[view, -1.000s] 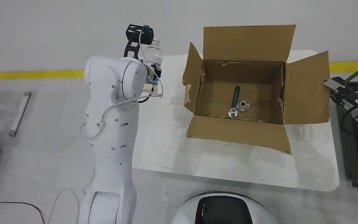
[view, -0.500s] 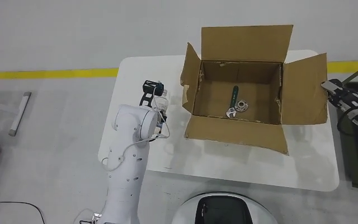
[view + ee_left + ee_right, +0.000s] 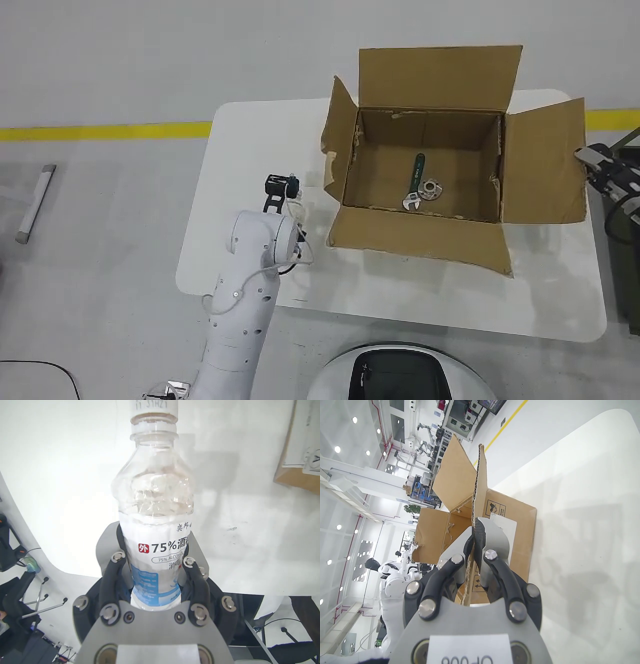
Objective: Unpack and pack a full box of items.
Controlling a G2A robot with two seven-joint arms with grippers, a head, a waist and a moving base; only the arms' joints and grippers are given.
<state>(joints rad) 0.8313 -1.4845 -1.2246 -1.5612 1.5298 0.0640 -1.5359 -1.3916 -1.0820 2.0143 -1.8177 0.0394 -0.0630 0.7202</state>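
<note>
My left gripper holds the lower body of a clear bottle with a white cap and a white-and-blue label. In the top view the left gripper hangs over the white table, just left of the open cardboard box. Inside the box lie a green-handled wrench and a round metal part. My right gripper is shut on the edge of the box's right flap; the top view shows it at the flap's outer edge.
The box's flaps stand out on all sides, the left flap close to the bottle. Bare table lies left of and in front of the box. A grey bar lies on the floor left of the table.
The left arm has come down toward the table, carrying the bottle to beside the box's left flap. The right gripper keeps its hold on the flap.
</note>
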